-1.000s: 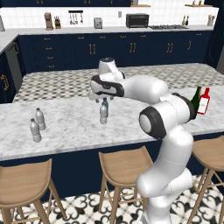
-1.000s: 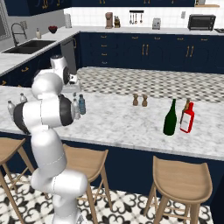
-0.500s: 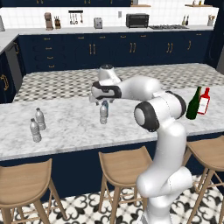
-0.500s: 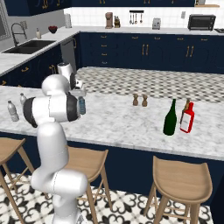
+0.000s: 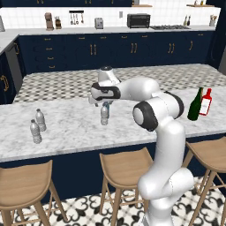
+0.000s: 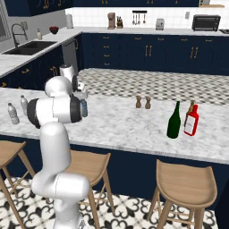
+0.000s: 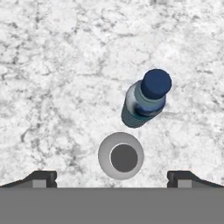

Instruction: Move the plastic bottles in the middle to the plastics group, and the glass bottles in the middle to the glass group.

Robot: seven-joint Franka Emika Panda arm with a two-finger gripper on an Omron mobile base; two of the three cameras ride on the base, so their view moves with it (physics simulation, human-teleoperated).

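Our arm has swung in over the middle of the counter, and the gripper, fingers wide apart, hangs above the grey bottle and blue-capped bottle. Both look light and slippery; we'd clasp the ribbed body.

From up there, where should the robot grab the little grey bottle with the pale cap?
Probably just below the cap, coming straight down. The grey bottle stands upright under the open gripper, centred between the fingertips. The blue-capped bottle stands apart from it.
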